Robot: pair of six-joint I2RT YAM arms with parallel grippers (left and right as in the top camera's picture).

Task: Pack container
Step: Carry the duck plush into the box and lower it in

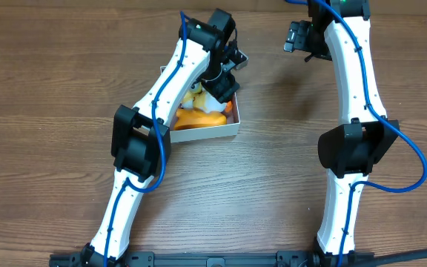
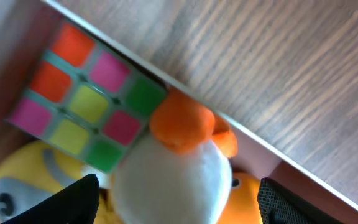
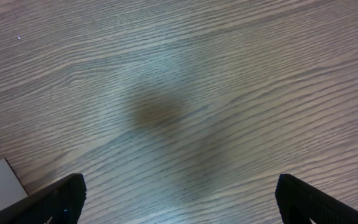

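The container (image 1: 206,134) sits near the middle of the table (image 1: 273,185), a little toward 11 o'clock, and it holds several toys. The left wrist view shows a cube (image 2: 86,93) of coloured squares against the wall. Just beside it at 4 o'clock is a white plush (image 2: 160,168) with an orange top, and a yellow toy (image 2: 23,174) is at the cube's 7 o'clock.

The left pincer (image 2: 179,183) hangs over the plush, spread wide, with neither finger touching it. The right pincer (image 3: 179,186) is also wide and holds nothing. It is over bare table, well apart from the container at its 8 o'clock.

The overhead view shows no loose toy outside, though the arms hide some of the table. Packing looks close to done. What seems left is for the left arm to draw clear. I see no lid.
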